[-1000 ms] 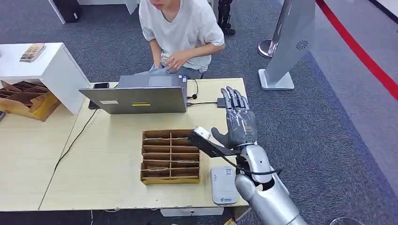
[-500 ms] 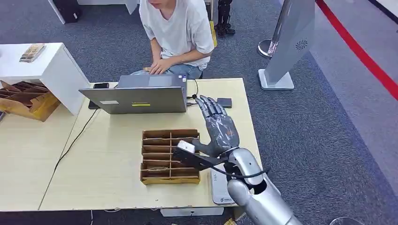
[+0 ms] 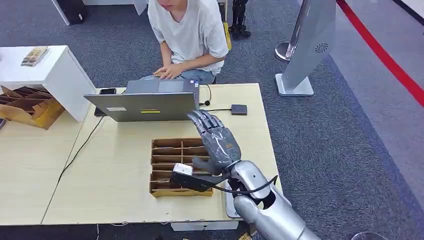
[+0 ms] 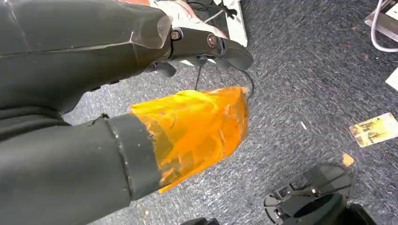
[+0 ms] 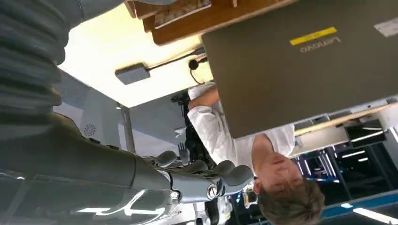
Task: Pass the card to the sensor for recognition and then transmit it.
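My right hand (image 3: 217,142) hovers over the right side of a brown cardboard divider box (image 3: 172,167) on the wooden table (image 3: 115,165). Its fingers (image 5: 220,176) are stretched out and apart, with nothing in them. A patterned card (image 5: 180,11) lies in one slot of the box. A white card reader (image 3: 228,200) sits near the table's front edge, mostly hidden by my right forearm. A small dark device (image 3: 239,109) on a cable lies at the table's far right. My left hand (image 4: 187,93), its thumb wrapped in orange tape, hangs over the carpet holding nothing.
An open grey laptop (image 3: 150,105) stands behind the box, and a person (image 3: 190,35) sits beyond it with hands in the lap. A white cabinet (image 3: 50,75) and cardboard trays (image 3: 25,107) stand at the left. One card (image 4: 375,129) lies on the carpet.
My right hand has swung left and nearer, from the table's right side to above the divider box. The person's hands have dropped to the lap.
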Tool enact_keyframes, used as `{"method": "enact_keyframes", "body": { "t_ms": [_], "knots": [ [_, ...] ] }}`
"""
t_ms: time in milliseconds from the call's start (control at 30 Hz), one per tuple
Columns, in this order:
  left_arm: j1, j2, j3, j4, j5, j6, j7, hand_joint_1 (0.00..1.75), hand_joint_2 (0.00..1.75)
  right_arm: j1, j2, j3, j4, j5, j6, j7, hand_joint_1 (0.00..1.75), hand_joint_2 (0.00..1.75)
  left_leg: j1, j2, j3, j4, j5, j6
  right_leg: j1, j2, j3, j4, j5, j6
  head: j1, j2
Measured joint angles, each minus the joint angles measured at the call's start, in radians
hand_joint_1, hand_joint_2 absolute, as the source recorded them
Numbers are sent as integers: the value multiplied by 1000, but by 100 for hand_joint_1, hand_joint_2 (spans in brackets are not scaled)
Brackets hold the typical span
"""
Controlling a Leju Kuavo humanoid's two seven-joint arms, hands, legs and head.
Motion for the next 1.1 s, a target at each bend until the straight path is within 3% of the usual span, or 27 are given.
{"method": "enact_keyframes", "body": {
  "t_ms": [433,1100],
  "knots": [
    [-6,0,-19,0,-8,-6,1,0,0,-19,2,18,106,62,-34,50,0,175,0,0,0,0,0,0,0,0,0,0,0,0,0,0],
    [-7,-2,-23,0,-14,-11,2,0,0,-28,25,19,175,71,-40,56,0,175,0,0,0,0,0,0,0,0,0,0,0,0,0,0]
  ]
}}
